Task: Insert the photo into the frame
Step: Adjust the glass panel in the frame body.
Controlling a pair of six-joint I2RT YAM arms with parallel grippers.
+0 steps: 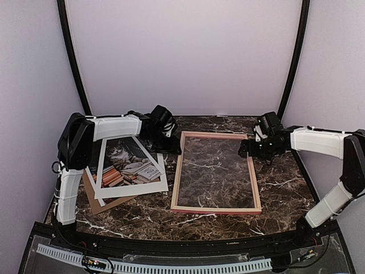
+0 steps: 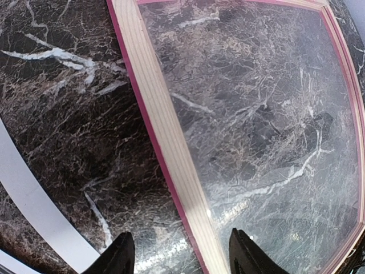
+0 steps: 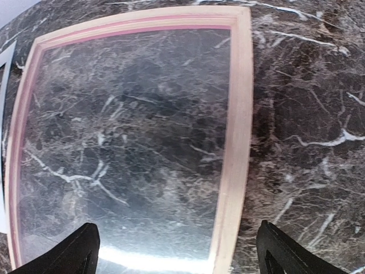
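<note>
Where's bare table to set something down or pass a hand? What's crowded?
Free: the table strip between the frame and the near edge; the patch right of the frame, inside the right arm. Crowded: left side, where photo, white mat and backing board overlap; the frame's far corners, where the left gripper and right gripper sit.

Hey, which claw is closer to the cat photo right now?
Left. The left claw hovers beside the photo, over the left rail of the frame; the right claw is farther off, over its right rail.
</note>
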